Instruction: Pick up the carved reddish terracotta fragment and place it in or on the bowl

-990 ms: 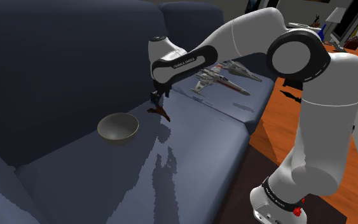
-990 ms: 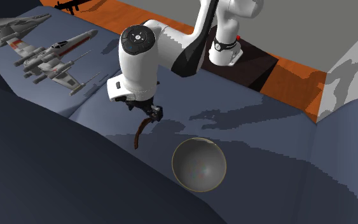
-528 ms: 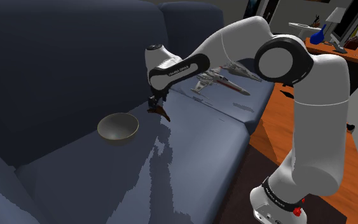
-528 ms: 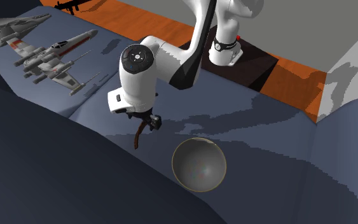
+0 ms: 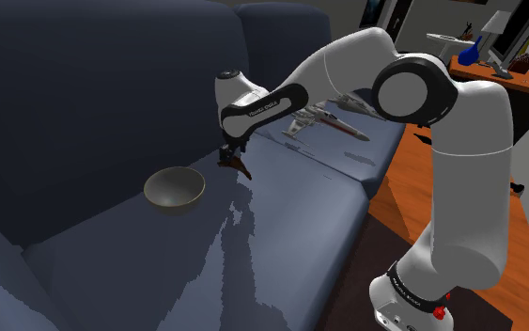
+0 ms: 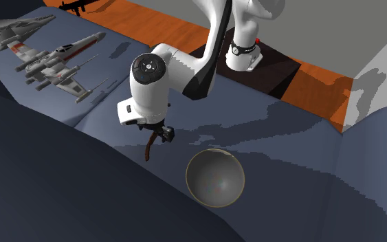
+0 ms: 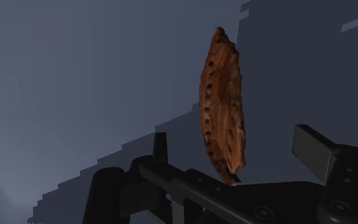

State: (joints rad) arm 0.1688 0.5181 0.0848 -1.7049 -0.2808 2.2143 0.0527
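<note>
The all-black gripper (image 7: 234,141) holds its jaws apart around the long carved reddish-brown fragment (image 7: 222,102), which rests untouched on the dark blue sofa seat (image 5: 281,216) near the round grey bowl (image 5: 175,188), probably to close on its thin sides.

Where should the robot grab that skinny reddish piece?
Probably across its narrow width, coming straight down from above. The reddish fragment lies long and slim on the sofa seat, and the open gripper straddles its near end, so the fingers would close on its two long edges.
</note>
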